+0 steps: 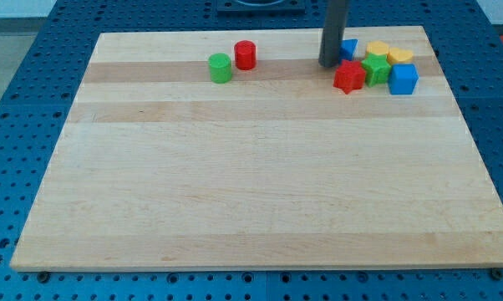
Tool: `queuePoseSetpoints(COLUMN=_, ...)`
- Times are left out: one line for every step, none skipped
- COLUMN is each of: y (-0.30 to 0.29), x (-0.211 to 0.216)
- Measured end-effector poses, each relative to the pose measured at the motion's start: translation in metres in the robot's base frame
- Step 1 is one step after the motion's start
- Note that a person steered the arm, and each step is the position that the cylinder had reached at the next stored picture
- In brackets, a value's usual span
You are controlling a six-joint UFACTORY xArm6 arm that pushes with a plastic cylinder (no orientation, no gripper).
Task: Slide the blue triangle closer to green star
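Near the top right corner of the tabletop (260, 167), my tip (328, 64) rests on the wood just to the left of a tight cluster of blocks. The rod rises straight up and leaves the view at the top edge. No gripper is fitted, so there is no open or pressed-together state to record; the rod ends plain.

Blue triangle (349, 48): close to the top edge, immediately right of the rod, partly hidden behind it. Only its right portion shows, so the shape is not fully clear. Whether the rod touches it, I cannot tell.

Green star (375, 69): just below and to the right of the blue triangle, near it but seemingly not in contact. It sits in the middle of the cluster.

Red star (348, 77): touching the left side of the green star, just below and right of my tip.

Blue cube (403, 79): just right of the green star, nearest the right edge.

Two yellow blocks: one (377, 50) above the green star, the other (399, 56) beside it to the right, above the blue cube. Their shapes are too small to make out.

Well apart, toward the middle of the top edge: a red cylinder (246, 54) and a green cylinder (221, 68), standing just beside each other, green lower and to the left.
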State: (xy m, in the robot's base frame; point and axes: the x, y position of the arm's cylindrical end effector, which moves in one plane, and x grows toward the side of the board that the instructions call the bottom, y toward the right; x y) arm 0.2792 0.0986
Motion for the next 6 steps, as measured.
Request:
queuePoseSetpoints(y=-0.019, x=-0.010)
queuePoseSetpoints(y=-0.011, x=-0.036)
queuePoseSetpoints(y=-0.008, x=-0.038)
queuePoseSetpoints(y=0.002, x=-0.035)
queuePoseSetpoints(y=0.011, x=-0.035)
queuePoseSetpoints(y=0.013, x=-0.034)
